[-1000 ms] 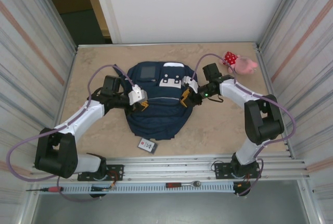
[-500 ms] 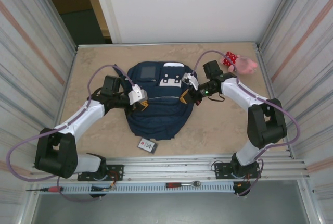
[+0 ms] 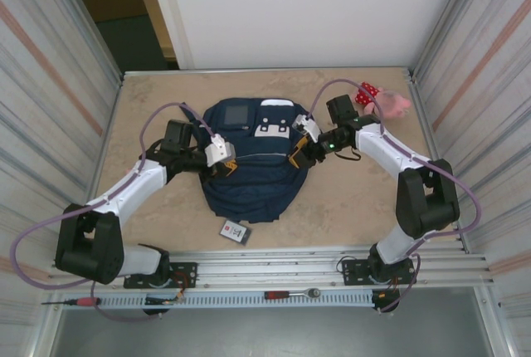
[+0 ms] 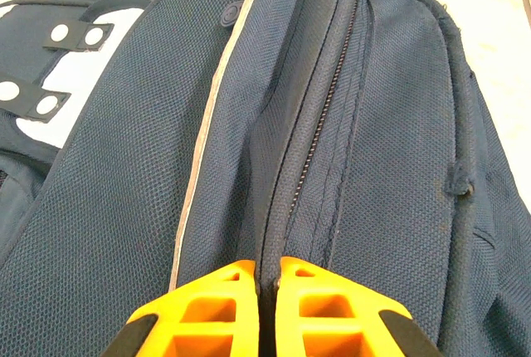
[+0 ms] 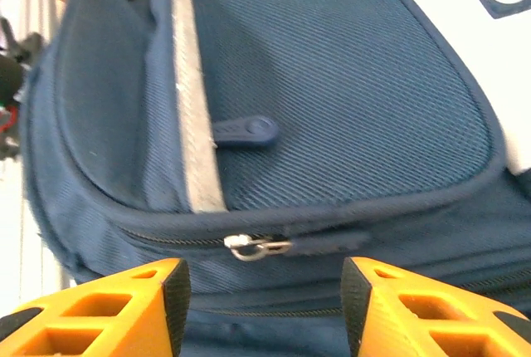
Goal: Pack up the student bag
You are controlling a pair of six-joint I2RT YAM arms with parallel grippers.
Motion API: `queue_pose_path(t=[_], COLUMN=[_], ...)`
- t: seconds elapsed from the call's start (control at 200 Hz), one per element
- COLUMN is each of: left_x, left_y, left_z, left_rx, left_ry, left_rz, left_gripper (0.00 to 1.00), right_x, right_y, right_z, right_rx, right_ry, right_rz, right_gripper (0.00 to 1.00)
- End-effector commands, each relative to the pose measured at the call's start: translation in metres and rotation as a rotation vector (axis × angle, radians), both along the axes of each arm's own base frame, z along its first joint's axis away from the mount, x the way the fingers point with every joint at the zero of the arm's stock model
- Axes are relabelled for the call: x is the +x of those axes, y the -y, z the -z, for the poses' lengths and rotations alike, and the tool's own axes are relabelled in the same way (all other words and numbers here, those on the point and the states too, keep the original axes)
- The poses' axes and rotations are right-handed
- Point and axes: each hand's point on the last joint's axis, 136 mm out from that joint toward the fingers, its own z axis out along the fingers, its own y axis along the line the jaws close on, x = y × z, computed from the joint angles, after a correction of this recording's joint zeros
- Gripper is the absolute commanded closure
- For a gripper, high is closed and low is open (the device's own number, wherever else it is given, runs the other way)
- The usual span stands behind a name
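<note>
The student bag (image 3: 249, 166), a navy backpack with a white patch, lies flat in the middle of the table. My left gripper (image 3: 230, 166) is at its left side, shut (image 4: 267, 270) on a ridge of the bag's fabric beside a zipper line (image 4: 319, 124). My right gripper (image 3: 296, 154) is at the bag's right side and stands open (image 5: 265, 290). A silver zipper slider (image 5: 253, 246) sits on the bag's edge just beyond the gap between its orange fingers (image 5: 116, 307), untouched. A blue pull tab (image 5: 249, 132) lies on the pocket above it.
A pink plush toy (image 3: 383, 101) in a red dotted dress lies at the far right behind the right arm. A small card (image 3: 235, 231) rests on the table in front of the bag. Corrugated walls close in on both sides. Tools (image 3: 292, 294) lie on the near rail.
The right gripper has opened and its wrist has shifted slightly toward the far right. The left arm and the bag have stayed put.
</note>
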Motion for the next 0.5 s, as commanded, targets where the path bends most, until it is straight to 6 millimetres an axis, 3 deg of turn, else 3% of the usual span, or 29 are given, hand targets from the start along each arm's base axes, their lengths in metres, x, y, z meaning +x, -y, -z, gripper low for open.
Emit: queue_pose_path(t=[0.0,0.185,0.346,0.496], left_x=[0.004,0.004,0.003,-0.004], left_y=[0.009,0.008,0.014,0.028], left_z=[-0.031,-0.029,-0.025,-0.028], left_rx=[-0.087,-0.074,-0.007,0.034], left_ry=[0.077,0.073,0.069,0.054], left_rz=[0.027,0.019,0.016,0.037], left_gripper=[0.98,0.89,0.67,0.44], right_x=[0.005,0.006,0.002,0.003], right_y=[0.0,-0.021,-0.033,-0.035], right_z=[0.013,0.003,-0.004,-0.009], right_rx=[-0.047,0.019,0.044,0.055], right_ry=[0.106,0.15,0.159,0.152], right_rz=[-0.066,-0.111,-0.122,-0.09], right_gripper=[0.47,0.5,0.63,0.65])
